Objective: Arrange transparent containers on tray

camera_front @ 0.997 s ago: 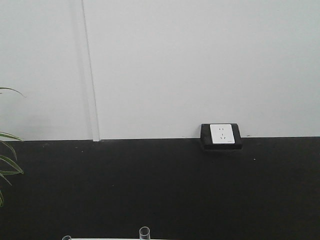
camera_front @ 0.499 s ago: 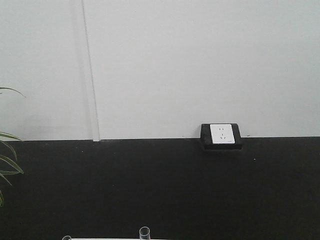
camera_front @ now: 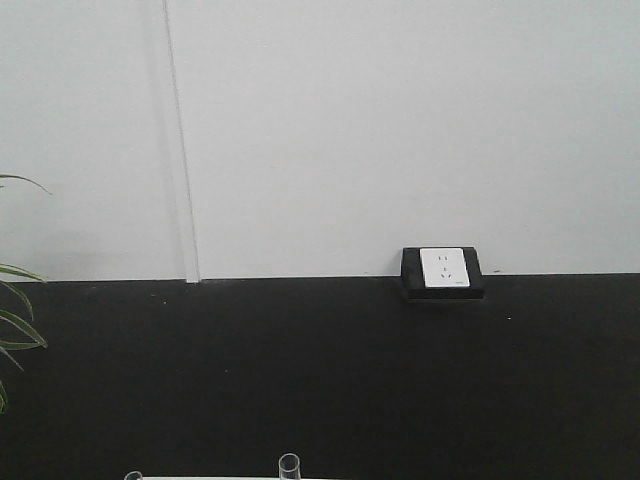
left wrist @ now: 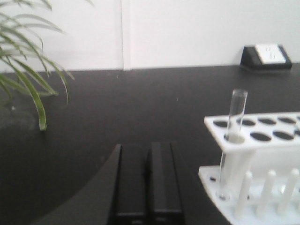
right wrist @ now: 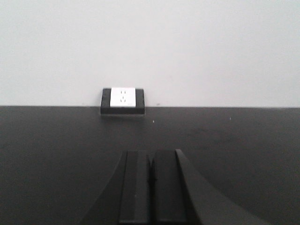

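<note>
Glass sits unmoved: nothing has shifted over the last second, so no carry to the tray, which is out of view, has begun. One slim, smooth tube [left wrist: 236, 115] is seen upright in the white perforated rack [left wrist: 272, 146], at three o'clock of the left gripper [left wrist: 147, 183]. Matte black jaws are pressed together there and on the right gripper [right wrist: 151, 187], with nothing held.

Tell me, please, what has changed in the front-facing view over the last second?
Nothing visibly changed. The glass tube rim at the bottom edge, the wall socket and the plant leaves at the left all sit where they were.
</note>
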